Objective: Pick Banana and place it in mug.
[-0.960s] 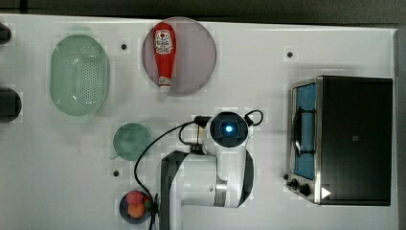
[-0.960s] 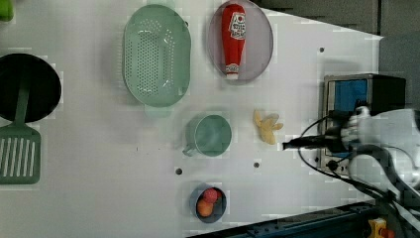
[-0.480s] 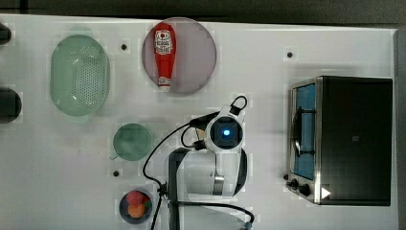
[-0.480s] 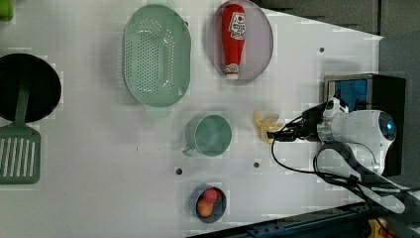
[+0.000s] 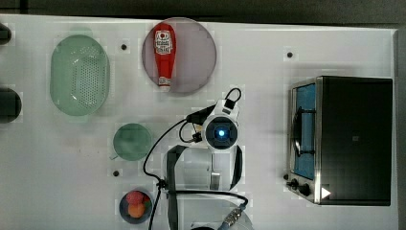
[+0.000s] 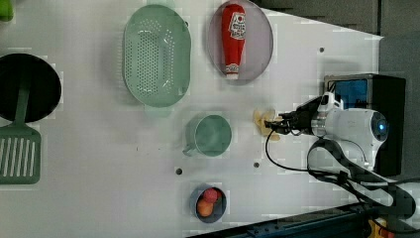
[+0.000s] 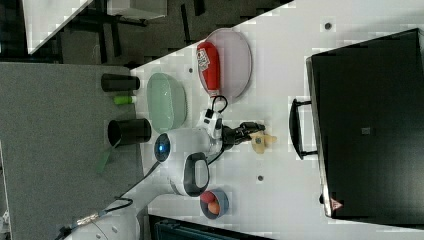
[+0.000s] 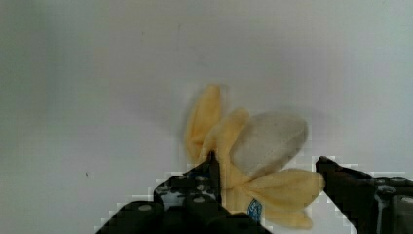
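The pale-yellow banana lies on the white table, seen too in the left view and the right view. My gripper is down at it, open, with one black finger on each side. One finger touches the banana's side; the other finger sits at a peel tip. In the left view the gripper reaches the banana from the left view's right. The green mug stands empty, to the top view's left of the arm, also in the left view.
A pale-green colander and a ketchup bottle on a round plate sit at the back. A toaster oven stands at the top view's right. A small bowl of fruit is near the front edge. A black container with a spatula in it stands at the left view's left.
The arm has swung toward the banana and come down over it. The fingers have narrowed from wide open to close around it.
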{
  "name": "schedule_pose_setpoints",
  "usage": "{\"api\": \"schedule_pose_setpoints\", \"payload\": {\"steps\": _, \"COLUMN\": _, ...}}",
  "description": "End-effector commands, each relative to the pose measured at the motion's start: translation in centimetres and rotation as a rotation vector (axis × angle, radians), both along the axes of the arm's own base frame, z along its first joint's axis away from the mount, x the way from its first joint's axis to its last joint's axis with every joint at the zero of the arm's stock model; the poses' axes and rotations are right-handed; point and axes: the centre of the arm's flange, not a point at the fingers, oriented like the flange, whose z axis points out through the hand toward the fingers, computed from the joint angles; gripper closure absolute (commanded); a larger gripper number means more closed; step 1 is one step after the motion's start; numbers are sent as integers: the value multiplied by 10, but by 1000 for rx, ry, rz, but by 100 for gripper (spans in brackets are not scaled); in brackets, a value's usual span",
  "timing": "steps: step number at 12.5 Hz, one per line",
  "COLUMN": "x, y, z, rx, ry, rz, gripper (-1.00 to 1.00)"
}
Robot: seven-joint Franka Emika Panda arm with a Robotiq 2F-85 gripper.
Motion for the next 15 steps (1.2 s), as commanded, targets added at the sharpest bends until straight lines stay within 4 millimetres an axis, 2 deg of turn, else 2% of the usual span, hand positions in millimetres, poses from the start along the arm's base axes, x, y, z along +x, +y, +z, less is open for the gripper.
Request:
{"api": "schedule_pose_setpoints", "payload": {"steps": 1, "x": -8, "y": 2, "z": -3, "rx": -4, "ry": 29, "rz": 60, "gripper": 30}}
{"api": "schedule_pose_setpoints", "payload": {"steps": 4, "x": -6, "y": -4, "z": 4, "rx": -8, "ry": 16, "rz": 47, "gripper": 36}}
{"api": "schedule_pose_setpoints", "payload": {"steps": 6, "x": 2, "y": -11, "z": 33, "rx": -14, "ry": -27, "rz": 29, "gripper": 36}}
{"api": "schedule_pose_setpoints", "payload": {"steps": 8, "x": 3, "y": -14, "z": 79, "rx": -10, "ry": -13, "rz": 21, "gripper": 36}}
{"api": "schedule_pose_setpoints", "payload": {"steps": 11, "x": -1, "y": -9, "z": 161, "rx": 1, "ry": 64, "rz": 16, "gripper": 36}}
{"api": "schedule_pose_setpoints", "payload": {"steps": 13, "x": -4, "y": 1, "z": 213, "rx": 1, "ry": 69, "rz": 23, "gripper": 36}}
{"api": "schedule_pose_setpoints", "payload": {"steps": 15, "x": -8, "y": 19, "z": 246, "rx": -6, "ry": 69, "rz": -20, "gripper": 36}}
